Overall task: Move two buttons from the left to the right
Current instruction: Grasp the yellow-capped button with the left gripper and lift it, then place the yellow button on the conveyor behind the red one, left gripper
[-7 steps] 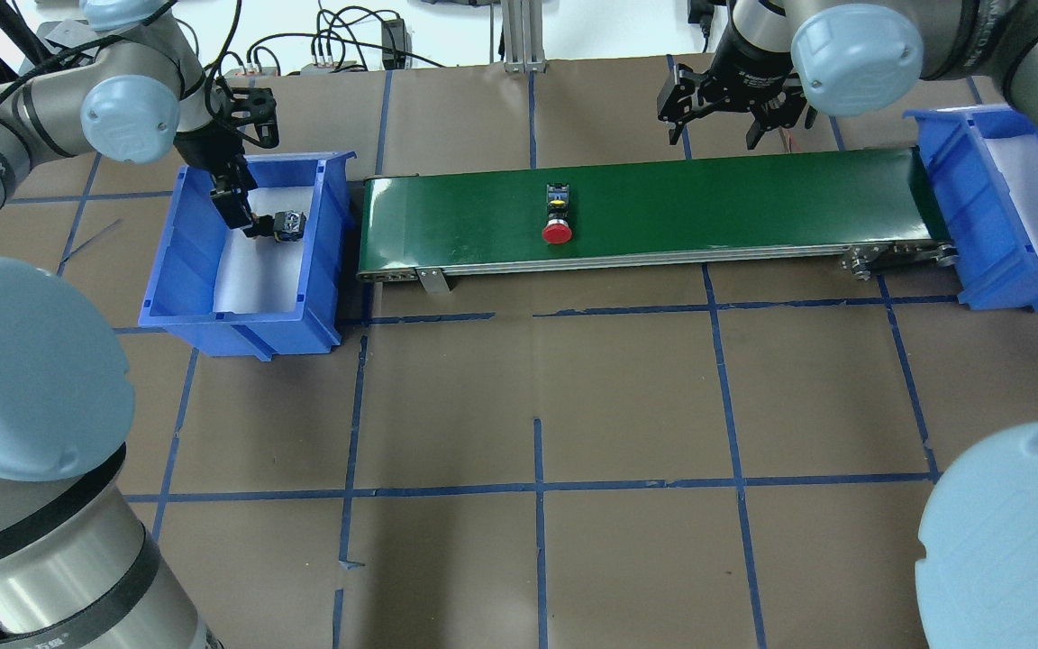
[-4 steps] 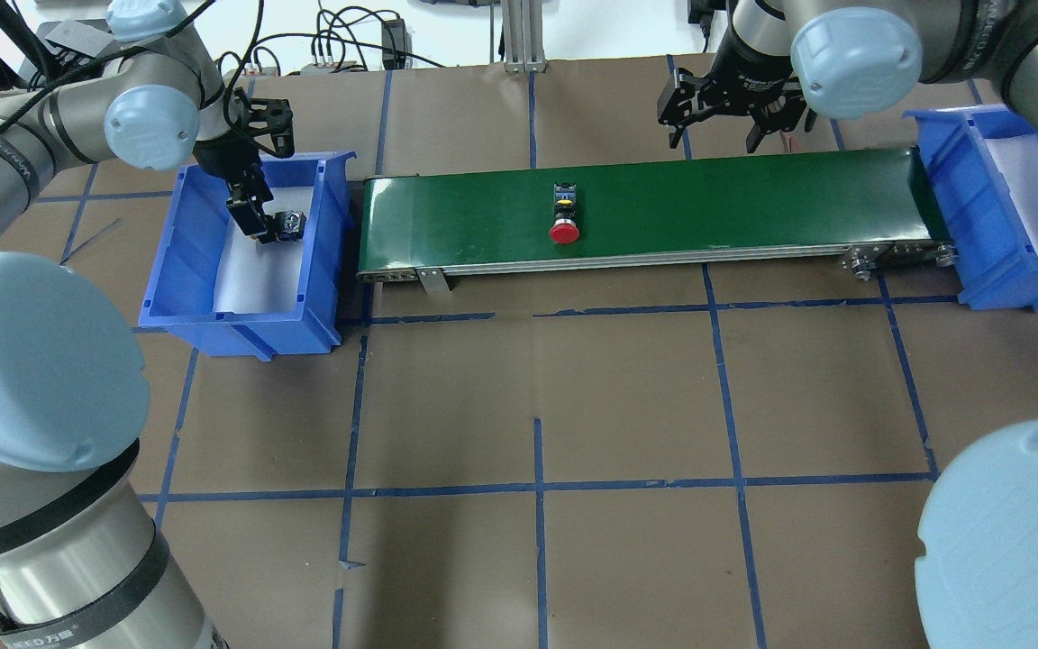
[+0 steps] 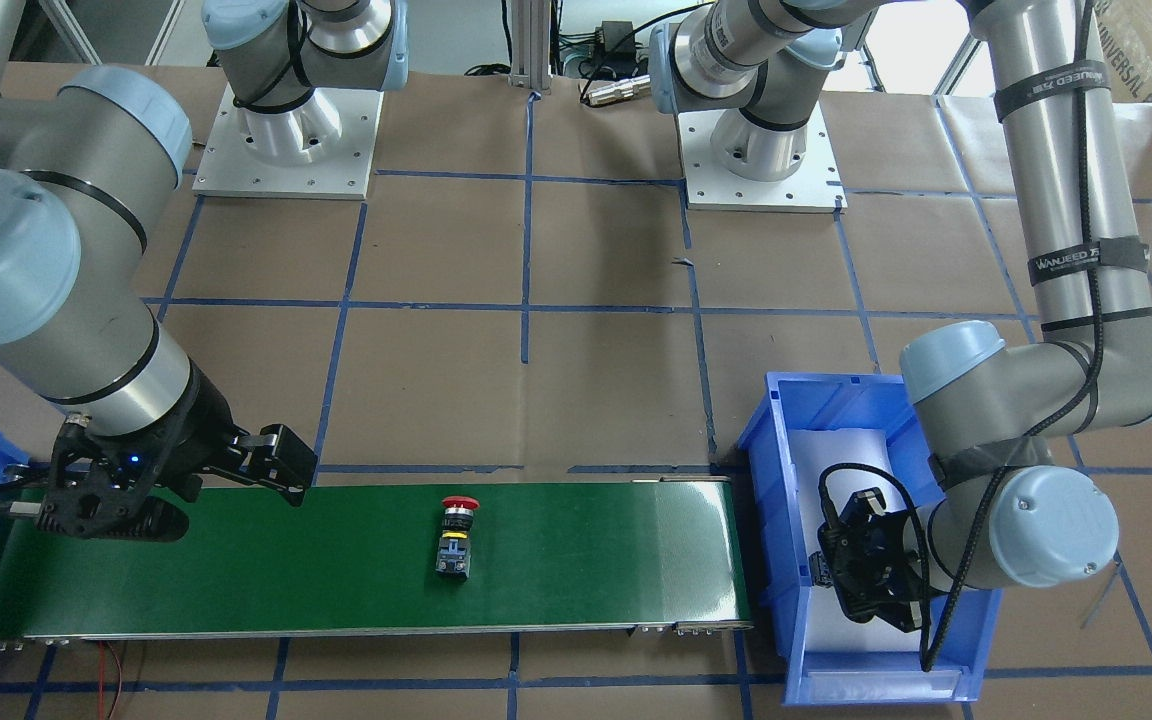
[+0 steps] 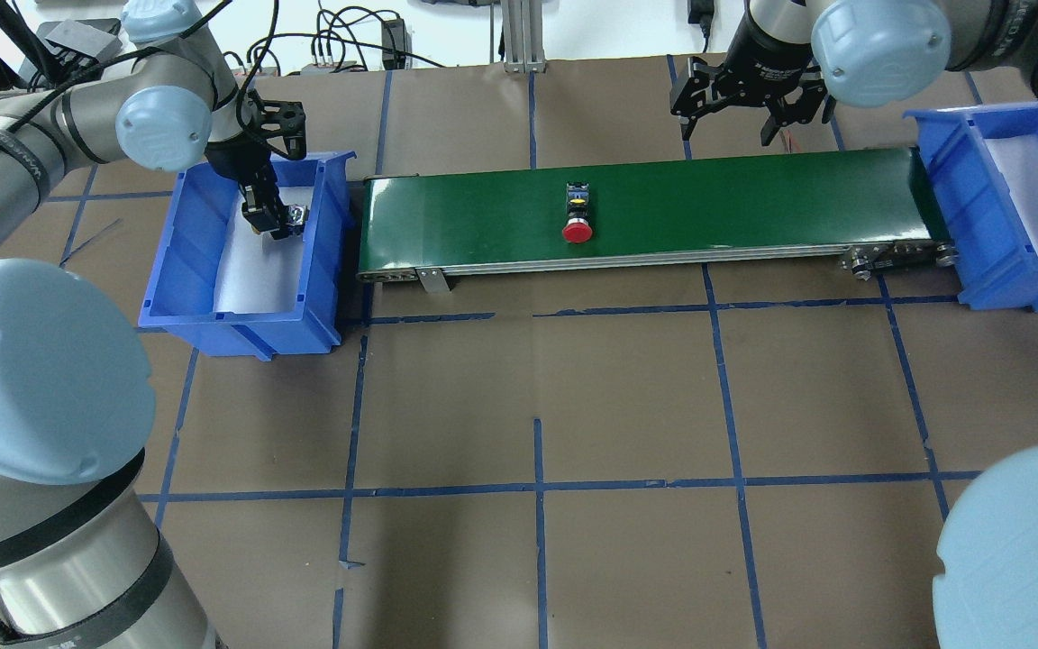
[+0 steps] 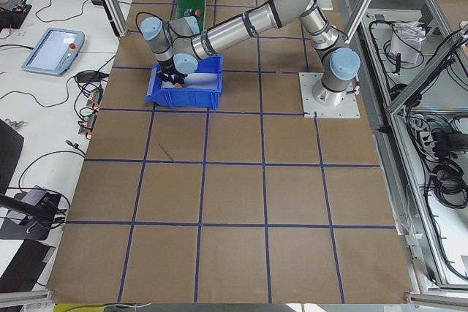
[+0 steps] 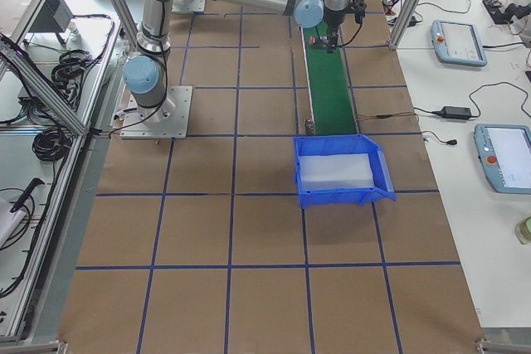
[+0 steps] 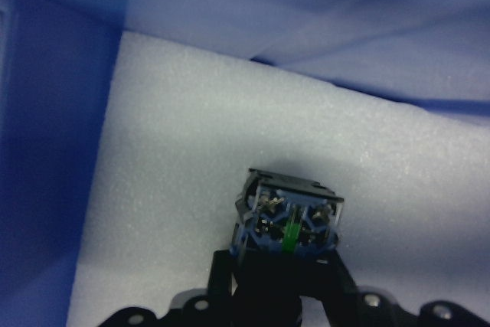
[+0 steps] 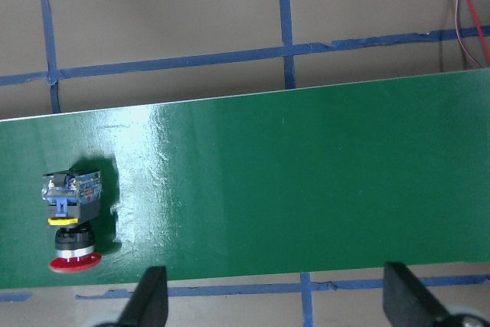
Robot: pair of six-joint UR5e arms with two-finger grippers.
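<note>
The red-capped button (image 4: pixel 577 217) lies on its side on the green belt (image 4: pixel 753 198), near the middle; it also shows in the front view (image 3: pixel 456 540) and the right wrist view (image 8: pixel 70 223). My left gripper (image 4: pixel 276 220) is inside the left blue bin (image 4: pixel 240 320), shut on the second button (image 7: pixel 289 221). Its black-and-blue body with terminals points away from the camera, and its cap is hidden between the fingers. My right gripper (image 4: pixel 728 124) is open and empty, hovering over the belt's far edge toward its right end.
The right blue bin (image 4: pixel 1006 270) stands at the belt's right end with white foam inside. The left bin is also lined with white foam (image 7: pixel 191 151). Brown paper with blue tape lines covers the table (image 4: pixel 537 406).
My left gripper has moved right and down to the button inside the left bin and just closed on it. The red-capped button has ridden the belt a little to the right. The right gripper has shifted slightly right.
</note>
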